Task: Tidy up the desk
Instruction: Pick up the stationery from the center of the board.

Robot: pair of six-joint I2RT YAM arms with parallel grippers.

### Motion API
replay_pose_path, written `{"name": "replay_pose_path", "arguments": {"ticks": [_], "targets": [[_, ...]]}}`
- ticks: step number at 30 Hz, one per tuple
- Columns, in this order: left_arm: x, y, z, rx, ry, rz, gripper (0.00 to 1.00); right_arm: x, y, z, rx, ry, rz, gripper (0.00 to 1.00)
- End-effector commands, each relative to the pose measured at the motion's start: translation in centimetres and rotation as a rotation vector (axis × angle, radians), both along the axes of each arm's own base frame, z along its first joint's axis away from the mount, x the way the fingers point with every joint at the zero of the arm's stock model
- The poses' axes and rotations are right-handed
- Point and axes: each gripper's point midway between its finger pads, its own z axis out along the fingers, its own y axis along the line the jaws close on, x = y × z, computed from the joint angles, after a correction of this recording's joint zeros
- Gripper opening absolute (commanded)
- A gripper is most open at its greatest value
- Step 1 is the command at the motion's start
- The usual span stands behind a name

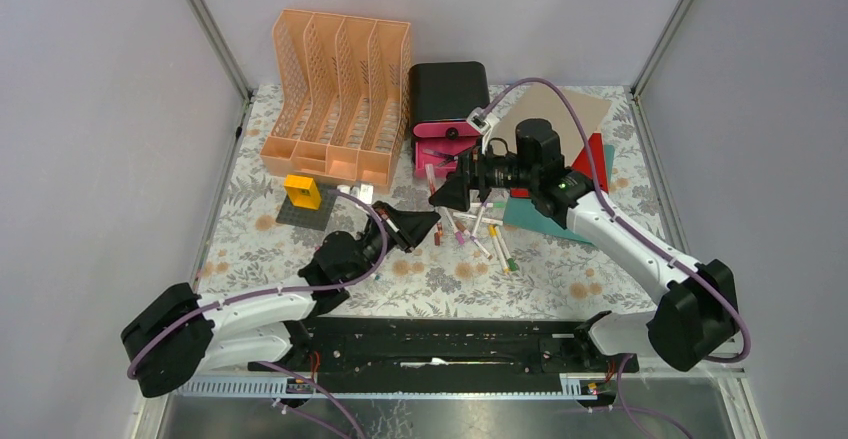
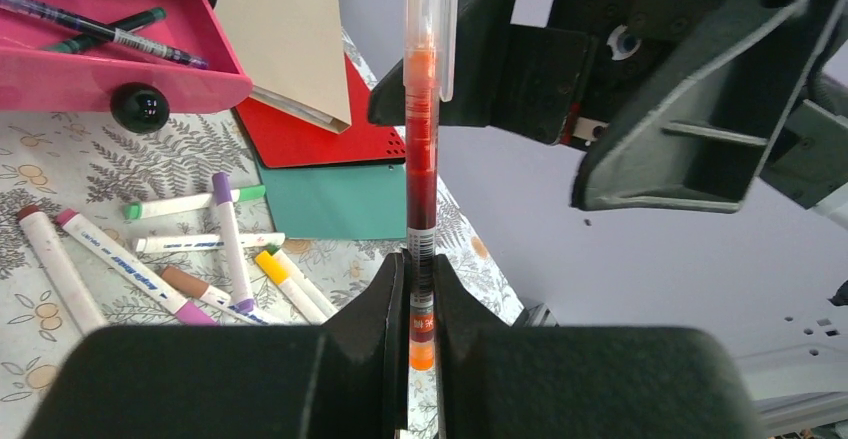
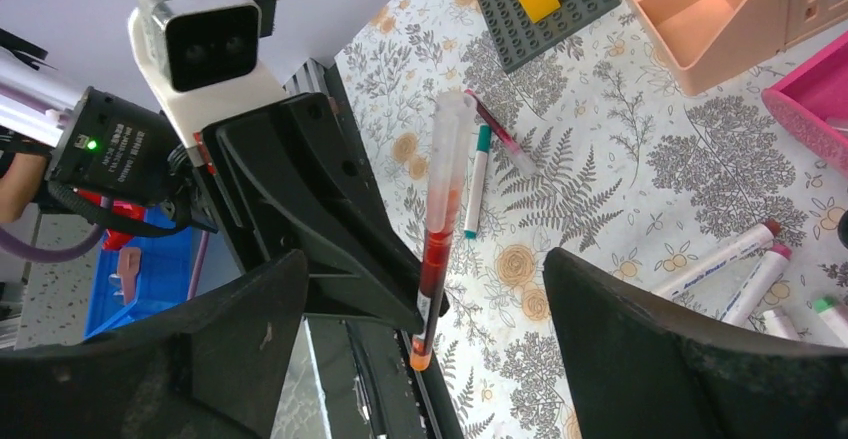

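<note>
The left gripper (image 2: 420, 289) clamps a red pen (image 2: 421, 159) above the flowered tabletop (image 1: 470, 284). The pen's long axis points between the wide jaws of the right gripper (image 3: 440, 299).

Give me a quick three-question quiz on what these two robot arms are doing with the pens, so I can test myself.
1. True or false: the left gripper is shut on a red pen.
2. Pick one. The right gripper is: A) shut on a marker; B) open, holding nothing; C) shut on the red pen.
3. Fill in: loose markers lie on the desk, while the open pink drawer contains a few ___.
Key: 1 true; 2 B; 3 pens.
</note>
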Motion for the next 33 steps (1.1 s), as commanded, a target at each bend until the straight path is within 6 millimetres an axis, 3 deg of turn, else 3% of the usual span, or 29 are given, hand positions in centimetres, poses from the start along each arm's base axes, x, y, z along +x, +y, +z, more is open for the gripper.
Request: {"name": "replay_pose_path", "arguments": {"ticks": [1, 10, 12, 22, 25, 29, 33], "targets": [[0.2, -0.1, 2.2, -0.087, -0.033, 0.033, 0.0, 0.9, 0.5, 0.2, 0.052, 0.013, -0.022, 0.9], [-0.2, -1.6, 2.1, -0.086, -0.029, 0.002, 0.0, 1.1, 1.0, -1.2, 0.051, 0.051, 0.004, 0.38], [-0.2, -1.7, 2.1, -0.084, -0.03, 0.002, 0.0, 1.0, 1.1, -1.4, 0.049, 0.057, 0.009, 0.32], [-0.1, -1.6, 2.1, -0.074, -0.029, 0.011, 0.0, 0.7, 1.0, -2.3, 0.032, 0.059, 0.029, 0.32], [-0.1, -1.5, 2.0, -0.07, -0.027, 0.016, 0.01, 0.6, 1.0, -2.4, 0.029, 0.054, 0.038, 0.24], [-0.2, -1.3, 1.8, -0.056, -0.022, 0.02, 0.22, 0.4, 0.9, -2.4, 0.014, 0.039, 0.059, 0.02], [-0.3, -0.9, 1.7, -0.007, -0.038, 0.022, 0.53, 0.1, 0.6, -2.2, -0.026, -0.043, 0.112, 0.0]]}}
